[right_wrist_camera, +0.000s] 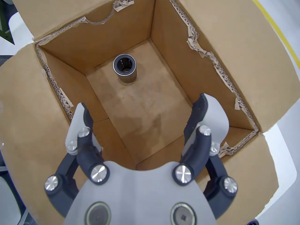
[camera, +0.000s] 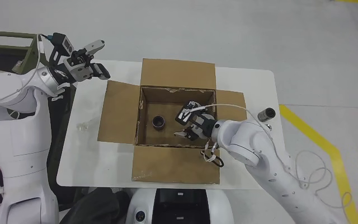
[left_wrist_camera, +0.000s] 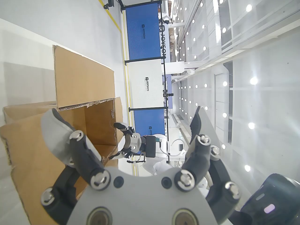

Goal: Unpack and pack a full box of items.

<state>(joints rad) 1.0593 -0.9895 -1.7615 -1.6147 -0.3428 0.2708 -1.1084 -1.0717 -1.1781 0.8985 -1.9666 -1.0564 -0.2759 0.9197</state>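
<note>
The right arm was bent over the open cardboard box [camera: 178,73], and the right gripper [right_wrist_camera: 141,105] hung inside the box's mouth with its jaws spread wide and holding nothing. The left arm was raised off the far left corner of the table [camera: 84,162]. The left gripper [camera: 100,57] was also wide open and empty. One box stood mid-table, its four flaps folded out. I counted two metal cylinders. One upright cylinder [right_wrist_camera: 124,67] stood on the box floor near its left wall, and the second cylinder [camera: 267,114] stood upright by the table's right edge.

Grey floor [camera: 168,28], yellow line [camera: 306,127], blue panels [left_wrist_camera: 140,31]
</note>
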